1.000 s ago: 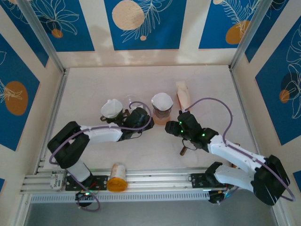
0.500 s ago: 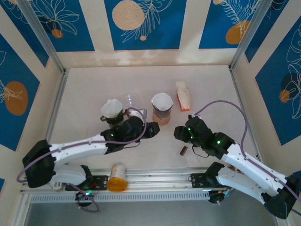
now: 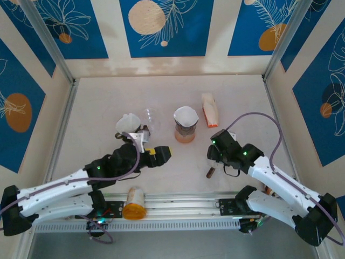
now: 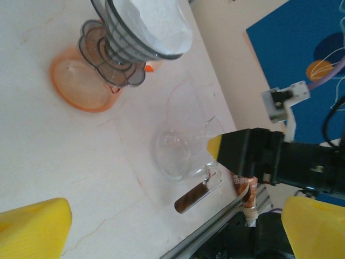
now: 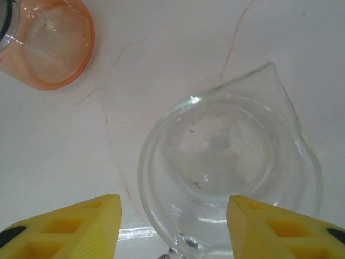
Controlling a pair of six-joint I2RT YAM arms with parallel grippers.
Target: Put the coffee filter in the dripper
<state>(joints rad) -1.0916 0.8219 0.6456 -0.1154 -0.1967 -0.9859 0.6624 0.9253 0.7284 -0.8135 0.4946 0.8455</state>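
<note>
Bare tabletop point(image 4: 70, 151) between dripper point(image 4: 108, 54) and carafe point(image 4: 180, 156)

Walls point(image 3: 161, 27): blue squares with thin white leaf drawings and round orange and peach spots, with cream stripes in between.
Tabletop point(image 3: 108, 97): creamy white with thin brown crack lines.
Coffee filter point(image 3: 185, 115): white.
Dripper point(image 4: 116, 59): see-through, with dark grey rings.
Saucer point(image 4: 75, 81): see-through orange.
Glass jug point(image 5: 226, 162): clear.
Left claw point(image 3: 160, 154): black body, yellow fingers point(image 4: 35, 229).
Right claw point(image 5: 173, 221): yellow fingers point(image 5: 75, 229).
Arms point(image 3: 59, 189): white with black joints and tiny green lights.
Cables point(image 3: 259, 114): purple.
Bottle point(image 3: 134, 204): orange with a pale top.
Packet point(image 3: 210, 110): peach, orange at one end.
Jug handle point(image 4: 191, 198): brown.
</note>
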